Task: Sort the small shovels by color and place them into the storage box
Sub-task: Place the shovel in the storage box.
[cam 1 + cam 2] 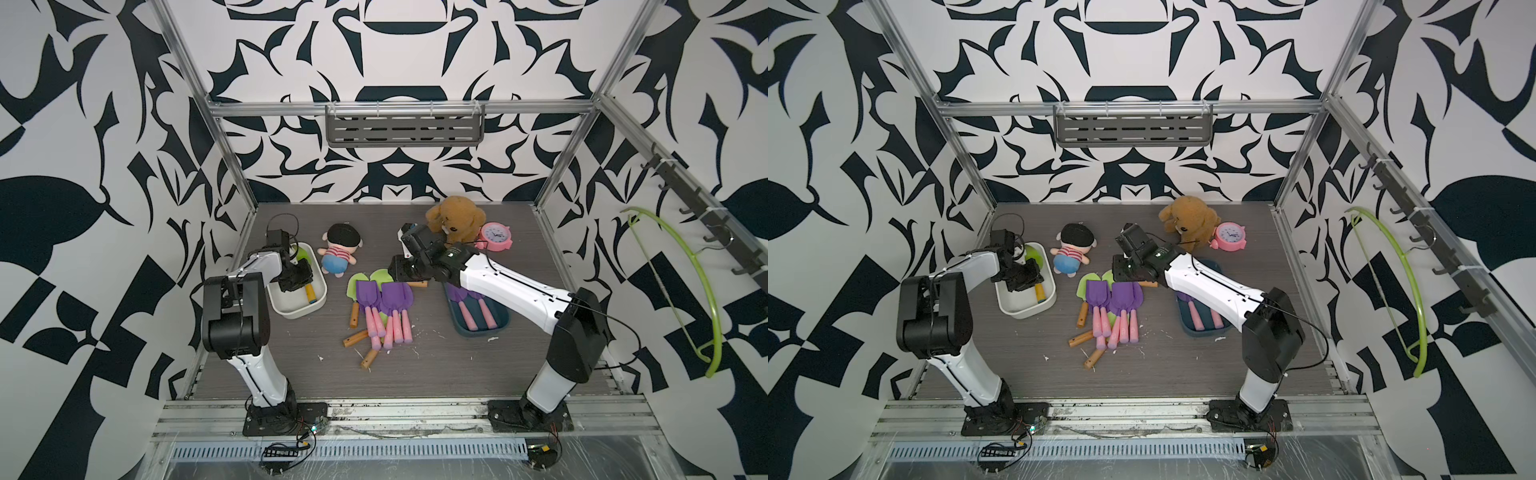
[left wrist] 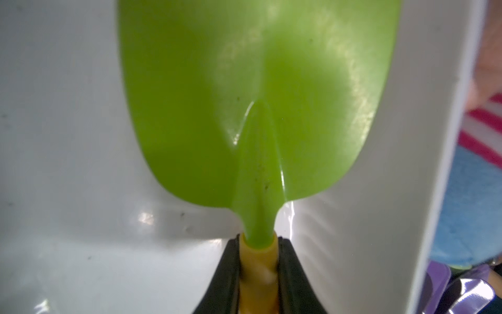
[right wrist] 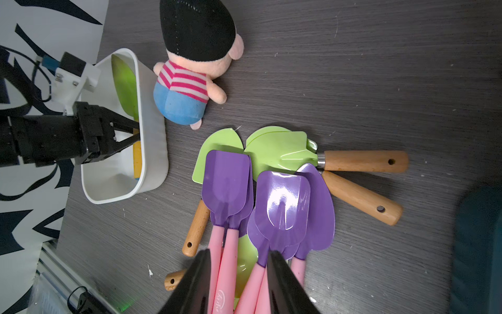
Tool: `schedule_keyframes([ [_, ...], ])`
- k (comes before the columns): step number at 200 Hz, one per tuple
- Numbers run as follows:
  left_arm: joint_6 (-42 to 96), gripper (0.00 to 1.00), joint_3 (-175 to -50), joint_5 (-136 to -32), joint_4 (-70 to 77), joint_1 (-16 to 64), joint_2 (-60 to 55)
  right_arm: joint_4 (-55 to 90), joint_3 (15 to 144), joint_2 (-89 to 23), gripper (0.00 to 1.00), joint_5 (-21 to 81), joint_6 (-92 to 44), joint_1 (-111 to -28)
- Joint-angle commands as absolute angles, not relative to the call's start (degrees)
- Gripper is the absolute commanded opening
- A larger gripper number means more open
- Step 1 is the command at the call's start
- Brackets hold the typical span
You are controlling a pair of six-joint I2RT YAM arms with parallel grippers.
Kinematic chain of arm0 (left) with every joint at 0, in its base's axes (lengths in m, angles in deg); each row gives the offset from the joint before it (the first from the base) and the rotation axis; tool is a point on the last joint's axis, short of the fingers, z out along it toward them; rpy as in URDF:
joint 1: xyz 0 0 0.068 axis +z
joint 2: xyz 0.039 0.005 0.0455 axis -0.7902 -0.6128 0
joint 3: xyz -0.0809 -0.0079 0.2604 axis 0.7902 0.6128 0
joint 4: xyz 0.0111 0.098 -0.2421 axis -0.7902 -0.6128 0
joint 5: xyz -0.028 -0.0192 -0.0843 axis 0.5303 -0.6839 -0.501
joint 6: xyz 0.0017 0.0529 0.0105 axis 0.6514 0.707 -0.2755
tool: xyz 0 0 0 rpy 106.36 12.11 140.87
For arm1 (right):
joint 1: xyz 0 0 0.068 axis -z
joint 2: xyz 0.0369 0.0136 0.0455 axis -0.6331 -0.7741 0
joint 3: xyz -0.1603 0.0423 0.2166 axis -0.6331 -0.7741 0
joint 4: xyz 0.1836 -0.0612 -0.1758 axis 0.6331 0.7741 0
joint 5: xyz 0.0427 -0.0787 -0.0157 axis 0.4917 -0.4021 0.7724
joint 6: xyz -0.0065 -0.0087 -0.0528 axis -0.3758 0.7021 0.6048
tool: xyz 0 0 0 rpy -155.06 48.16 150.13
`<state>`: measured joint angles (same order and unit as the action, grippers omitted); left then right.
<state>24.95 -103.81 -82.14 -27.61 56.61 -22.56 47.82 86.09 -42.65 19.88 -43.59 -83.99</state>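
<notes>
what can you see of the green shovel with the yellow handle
The green shovel has a glossy, rounded light green blade with a raised central rib narrowing into a neck set in a yellow handle. It is inside the white bin, blade toward the far end. The left gripper is shut on the handle just behind the neck.

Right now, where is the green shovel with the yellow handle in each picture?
Top view: the green shovel is in the white box, left of middle.
Top view: the green shovel is in the white box again.
Left wrist: its blade fills the picture, and the left hand pinches the handle.
Right wrist: it sits inside the box, beside the striped doll.
Shared landmark: the white box.
</notes>
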Motion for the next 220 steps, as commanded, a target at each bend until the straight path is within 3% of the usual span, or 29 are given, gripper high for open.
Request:
schedule_keyframes([
  [1, 25.43, 0.18, -105.31, -84.57, -27.91, 56.82, -23.32, 47.39, 86.74, -41.45, 0.40, 19.11, -42.88, -83.84],
  [39, 25.12, 0.31, -105.21, -84.21, -27.82, 56.79, -24.86, 47.72, 86.81, -41.89, 0.40, 19.22, -42.76, -83.84],
  [115, 26.98, 0.44, -104.57, -83.88, -28.34, 56.78, -22.24, 48.17, 86.99, -41.02, 0.40, 18.68, -42.10, -83.84],
  [168, 32.38, 0.73, -103.62, -86.36, -28.53, 56.81, -10.37, 47.56, 89.81, -42.35, 0.40, 20.78, -41.11, -84.89],
  [220, 33.77, 0.79, -106.17, -85.89, -31.39, 54.08, -12.91, 46.67, 89.30, -42.81, 0.40, 21.70, -41.51, -85.57],
])
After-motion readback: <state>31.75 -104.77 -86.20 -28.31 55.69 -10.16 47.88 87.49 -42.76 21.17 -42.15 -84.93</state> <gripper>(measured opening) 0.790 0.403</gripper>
